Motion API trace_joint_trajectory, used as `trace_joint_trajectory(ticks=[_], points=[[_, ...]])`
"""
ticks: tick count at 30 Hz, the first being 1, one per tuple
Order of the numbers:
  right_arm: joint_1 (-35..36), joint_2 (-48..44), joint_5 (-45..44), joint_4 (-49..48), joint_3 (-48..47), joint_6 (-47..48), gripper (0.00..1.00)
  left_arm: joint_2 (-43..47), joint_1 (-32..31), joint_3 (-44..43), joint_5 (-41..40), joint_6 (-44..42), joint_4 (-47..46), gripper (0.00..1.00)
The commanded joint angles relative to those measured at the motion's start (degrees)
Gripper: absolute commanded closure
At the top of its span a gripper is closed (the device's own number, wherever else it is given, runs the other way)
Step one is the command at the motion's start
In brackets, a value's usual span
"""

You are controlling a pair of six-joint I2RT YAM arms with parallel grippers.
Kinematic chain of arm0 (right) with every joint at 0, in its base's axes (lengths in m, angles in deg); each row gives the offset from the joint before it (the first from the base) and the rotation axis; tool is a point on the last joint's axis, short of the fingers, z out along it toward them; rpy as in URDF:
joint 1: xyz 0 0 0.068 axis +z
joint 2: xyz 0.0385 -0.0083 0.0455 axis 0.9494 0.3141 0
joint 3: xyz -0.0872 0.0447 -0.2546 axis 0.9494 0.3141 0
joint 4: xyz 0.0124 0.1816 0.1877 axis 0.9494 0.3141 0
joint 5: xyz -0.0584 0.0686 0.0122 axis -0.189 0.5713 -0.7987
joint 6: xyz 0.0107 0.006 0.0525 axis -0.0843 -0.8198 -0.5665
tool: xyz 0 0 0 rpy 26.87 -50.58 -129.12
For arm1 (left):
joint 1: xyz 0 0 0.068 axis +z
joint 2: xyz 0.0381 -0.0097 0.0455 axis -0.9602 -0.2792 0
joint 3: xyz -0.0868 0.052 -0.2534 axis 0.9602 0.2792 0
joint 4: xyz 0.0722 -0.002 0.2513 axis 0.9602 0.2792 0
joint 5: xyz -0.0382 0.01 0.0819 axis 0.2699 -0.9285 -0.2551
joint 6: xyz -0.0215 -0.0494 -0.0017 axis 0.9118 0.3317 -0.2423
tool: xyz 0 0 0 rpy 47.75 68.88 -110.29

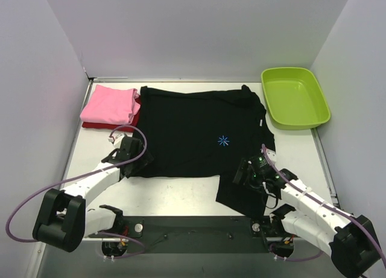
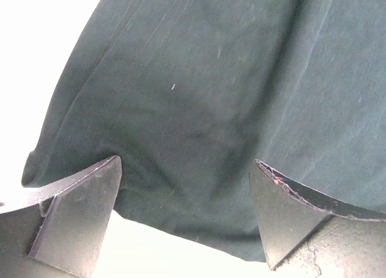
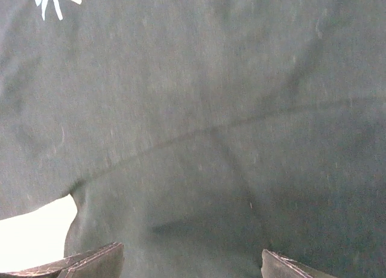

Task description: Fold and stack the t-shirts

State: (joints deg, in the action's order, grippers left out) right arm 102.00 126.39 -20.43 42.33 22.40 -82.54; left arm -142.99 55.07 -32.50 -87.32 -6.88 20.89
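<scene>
While pink shirt [image 1: 108, 104] and dark red shirt [image 1: 96, 125] sat stacked, black shirt [image 1: 193, 133] lay unfolded, left tool [image 2: 186, 162] and right tool [image 3: 192, 249] gaping empty.

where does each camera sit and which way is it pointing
Top external: above and behind the robot, looking down at the black t-shirt; left arm and right arm show.
Left wrist: on the left arm, facing the shirt's edge; open left tool shows.
Right wrist: on the right arm, close over the shirt; open right tool shows.
Shared: top and right wrist both show the blue starburst.
</scene>
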Motion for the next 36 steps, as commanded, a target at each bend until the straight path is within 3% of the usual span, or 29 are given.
trace_joint_trajectory(ticks=[1,14,20,24,30,32,36], points=[[3.2,-2.1,-1.1,10.6,1.0,-4.5,0.02,4.0,-1.6,4.4,0.7,2.7,11.5,0.03],[7.7,-6.2,-6.8,17.9,-1.8,-8.5,0.02,20.7,-3.9,7.0,-1.4,6.6,21.9,0.03],[7.9,-5.7,-15.4,17.2,-16.1,-3.1,0.00,22.4,-4.0,-5.8,-2.0,4.5,22.7,0.03],[8.0,1.4,-16.8,13.6,-25.5,0.3,0.00,16.3,-4.0,-19.2,-2.1,0.3,21.6,0.02],[7.9,12.0,-11.2,4.5,-29.0,2.0,0.00,0.8,-1.8,-40.4,-0.6,-8.1,18.3,0.03],[8.0,12.9,-10.0,1.8,-28.1,1.8,0.00,-5.5,1.0,-44.1,5.7,-10.5,16.0,0.03],[8.5,12.3,-8.7,-0.2,-24.9,1.3,0.00,-16.3,12.7,-50.3,19.4,-11.6,12.6,0.03]])
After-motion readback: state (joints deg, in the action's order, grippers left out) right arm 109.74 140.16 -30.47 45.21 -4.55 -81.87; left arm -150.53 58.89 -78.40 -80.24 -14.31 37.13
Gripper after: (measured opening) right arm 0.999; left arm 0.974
